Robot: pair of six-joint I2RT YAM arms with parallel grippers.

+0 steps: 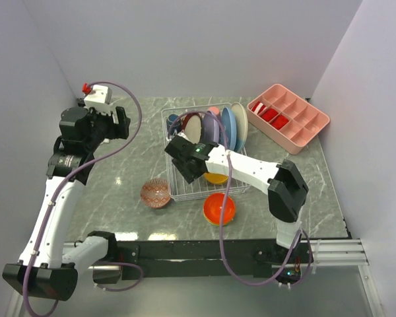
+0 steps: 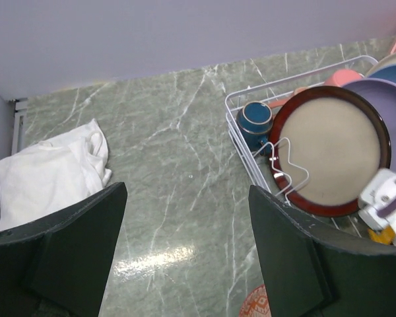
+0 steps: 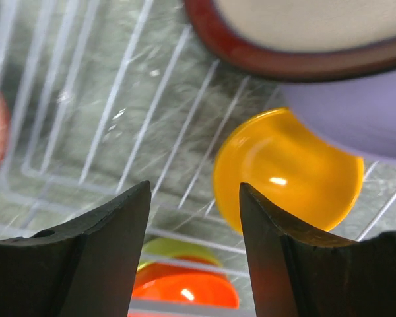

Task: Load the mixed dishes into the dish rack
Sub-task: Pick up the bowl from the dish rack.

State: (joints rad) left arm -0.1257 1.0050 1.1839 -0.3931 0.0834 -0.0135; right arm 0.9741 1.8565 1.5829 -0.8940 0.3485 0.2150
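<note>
The dish rack (image 1: 178,193) holds a dark-red-rimmed plate (image 1: 191,125), a lavender plate (image 1: 211,129), a blue plate (image 1: 228,127) and a cream plate (image 1: 240,124) on edge, with a navy cup (image 1: 173,121) and a pink cup (image 1: 213,110) at the back. An orange-yellow bowl (image 3: 287,172) lies on the rack's wires (image 3: 119,86). My right gripper (image 3: 195,188) hangs open just above the rack floor beside that bowl, with nothing between its fingers. A red-orange bowl (image 1: 219,208) with a lime bowl (image 3: 175,249) against it and a patterned pink bowl (image 1: 156,193) sit on the table outside the rack. My left gripper (image 2: 186,191) is open and empty, high over the table left of the rack.
A white folded cloth (image 2: 49,175) lies at the back left near the wall. A pink compartment tray (image 1: 288,117) with red pieces stands at the back right. The right arm stretches across the rack's front half.
</note>
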